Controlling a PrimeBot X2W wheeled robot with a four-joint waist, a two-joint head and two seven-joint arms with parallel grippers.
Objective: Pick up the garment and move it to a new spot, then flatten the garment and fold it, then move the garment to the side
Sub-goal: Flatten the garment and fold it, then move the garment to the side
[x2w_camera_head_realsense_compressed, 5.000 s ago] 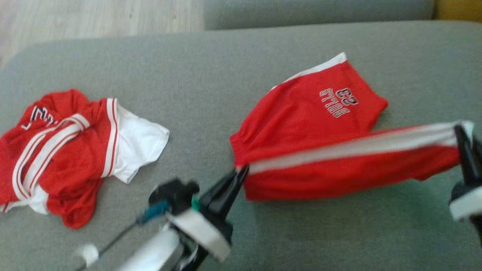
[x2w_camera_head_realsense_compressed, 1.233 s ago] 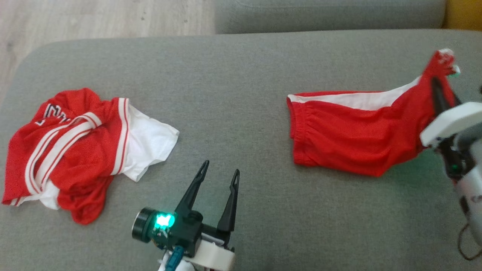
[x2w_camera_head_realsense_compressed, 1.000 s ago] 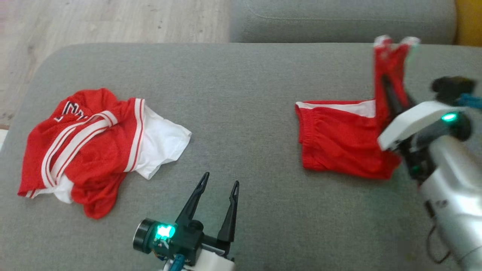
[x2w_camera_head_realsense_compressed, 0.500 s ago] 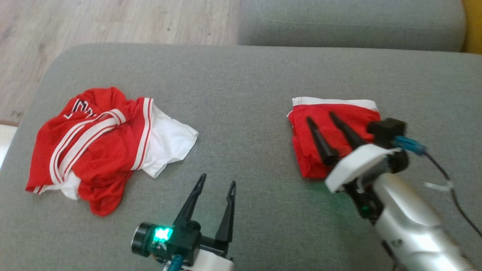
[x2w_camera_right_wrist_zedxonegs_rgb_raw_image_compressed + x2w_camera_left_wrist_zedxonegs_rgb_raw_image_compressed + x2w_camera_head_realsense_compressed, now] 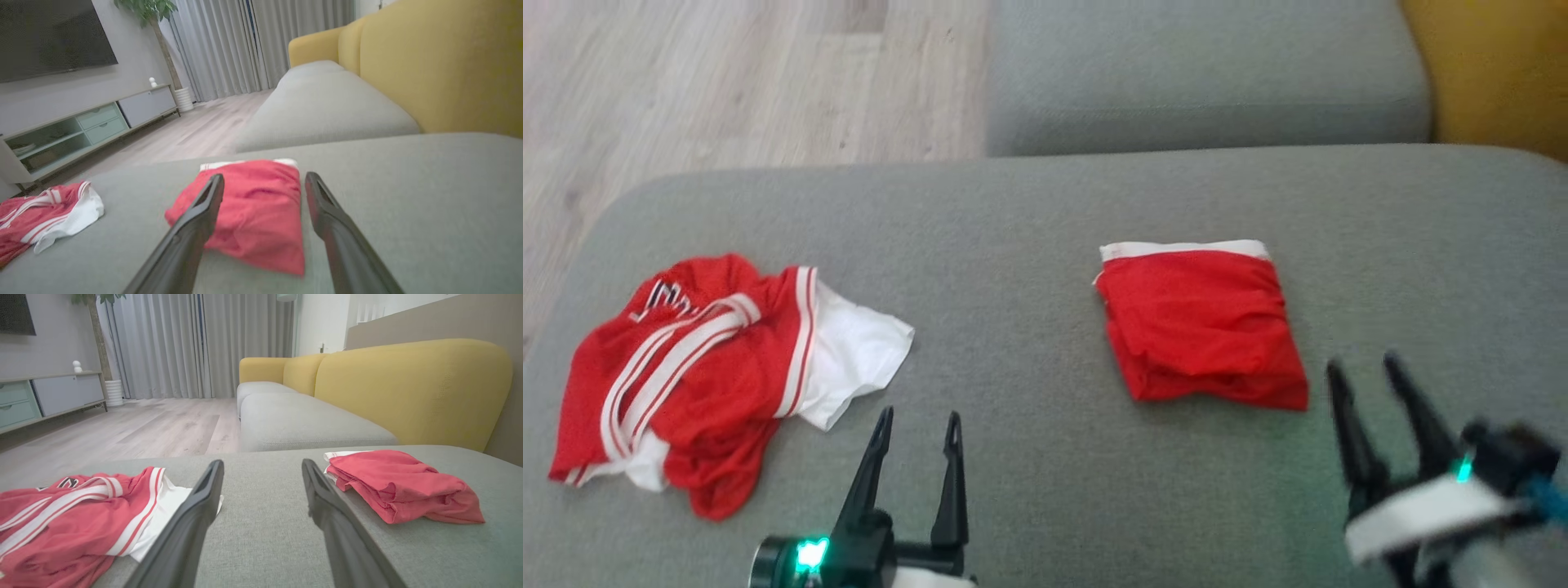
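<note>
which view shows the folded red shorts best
The head view: it looks down on the folded shorts, showing the whole outline and the white band at the far edge. The left wrist view sees them side-on, layers stacked; the right wrist view sees them low and foreshortened.
</note>
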